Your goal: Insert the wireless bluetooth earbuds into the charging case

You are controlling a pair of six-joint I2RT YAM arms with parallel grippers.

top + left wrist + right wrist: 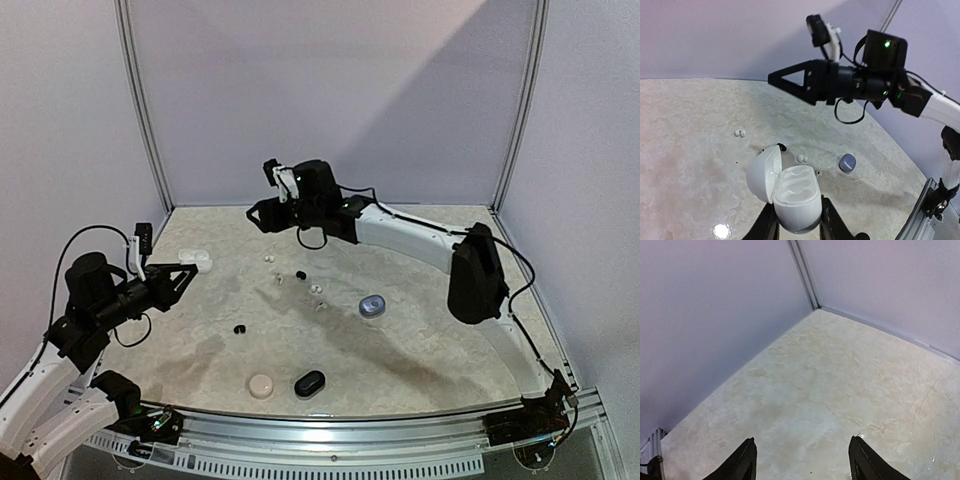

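My left gripper (186, 272) is shut on an open white charging case (198, 260), held above the table's left side. In the left wrist view the gripper (799, 217) grips the case body (796, 197), with the lid (764, 173) swung open to the left and two empty wells showing. Tiny earbuds lie mid-table: white ones (270, 257), (319, 295) and black ones (301, 274), (239, 327). The left wrist view shows a white pair (740, 133), another white pair (802, 158) and a black bud (782, 146). My right gripper (257, 216) is open and empty, raised at the back; the right wrist view (802, 457) shows only bare table between its fingers.
A closed blue-grey case (372, 306) lies right of the buds and also shows in the left wrist view (847, 162). A beige round case (262, 385) and a black case (309, 383) lie near the front edge. Walls enclose the table.
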